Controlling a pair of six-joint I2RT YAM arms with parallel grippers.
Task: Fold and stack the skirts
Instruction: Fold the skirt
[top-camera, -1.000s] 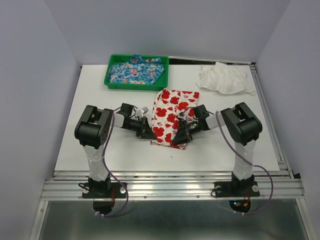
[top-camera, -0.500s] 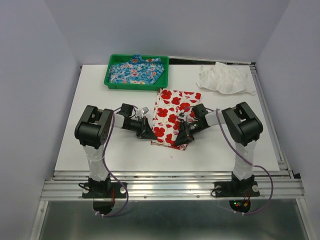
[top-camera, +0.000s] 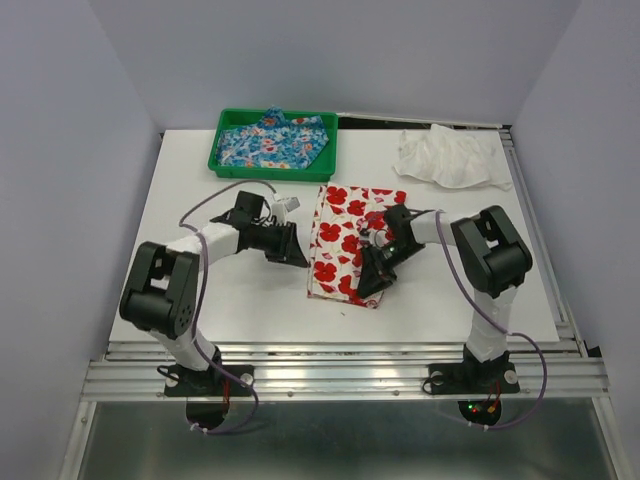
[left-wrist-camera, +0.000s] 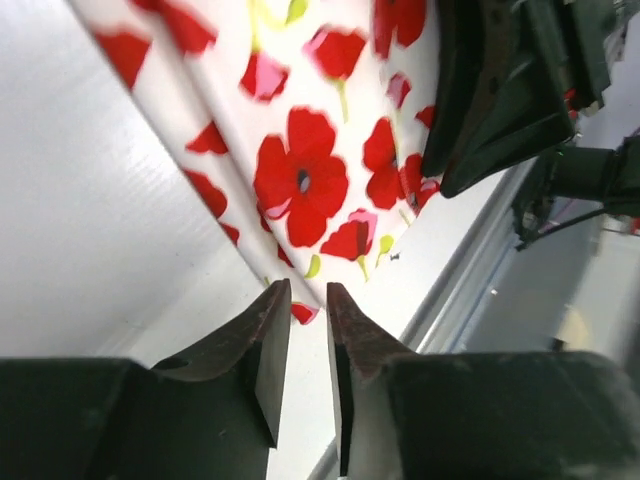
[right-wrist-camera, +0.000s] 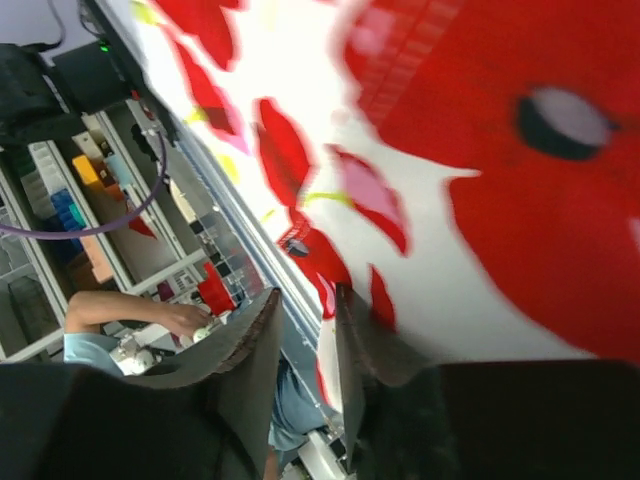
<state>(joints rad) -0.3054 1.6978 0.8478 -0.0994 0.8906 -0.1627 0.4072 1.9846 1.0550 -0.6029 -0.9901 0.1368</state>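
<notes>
The white skirt with big red flowers (top-camera: 340, 235) lies folded lengthwise in the middle of the table. My left gripper (top-camera: 297, 252) sits just off its left edge, low over the table. In the left wrist view its jaws (left-wrist-camera: 308, 292) stand a little open with nothing between them, and the skirt's (left-wrist-camera: 300, 180) corner lies just beyond the tips. My right gripper (top-camera: 370, 283) rests at the skirt's lower right edge. Its jaws (right-wrist-camera: 305, 296) are narrowly open on an empty gap, with the cloth (right-wrist-camera: 480, 150) lying against one finger. The blue skirt (top-camera: 272, 140) lies in the tray.
The green plastic tray (top-camera: 214, 164) stands at the back left of the table. A crumpled white cloth (top-camera: 450, 157) lies at the back right. The table's near edge and metal rails (top-camera: 340, 350) run in front of the skirt's lower end.
My left gripper has let go of the skirt's left edge, opened a little and risen as its arm swung outward. The skirt lies flatter. The right gripper has barely moved.
</notes>
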